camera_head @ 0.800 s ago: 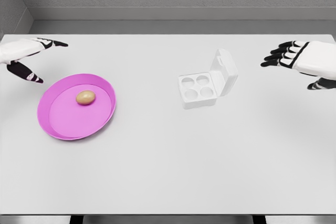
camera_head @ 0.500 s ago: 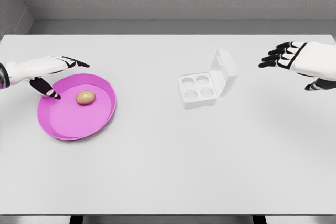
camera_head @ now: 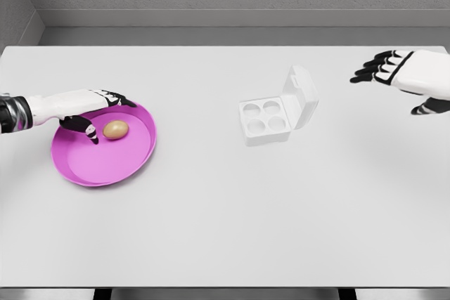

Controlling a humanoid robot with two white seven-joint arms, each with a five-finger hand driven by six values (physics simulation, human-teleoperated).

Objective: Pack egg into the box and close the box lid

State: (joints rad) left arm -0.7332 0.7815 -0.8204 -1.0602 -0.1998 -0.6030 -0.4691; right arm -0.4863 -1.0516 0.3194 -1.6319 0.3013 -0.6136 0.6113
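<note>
The egg [camera_head: 116,129] lies in the pink plate [camera_head: 105,166], ungrasped. The left hand [camera_head: 88,110] is held open around it, empty; the pick-up is judged in hand. Next, fingers must be closed gently, then the egg carried to the open box [camera_head: 266,121].

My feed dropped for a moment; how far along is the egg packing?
Nothing is packed yet. The brown egg lies in the round pink plate; the left hand hovers open beside it. The white four-cup box is empty, lid up. The right hand waits, open. Grasping, placing and closing remain.
</note>
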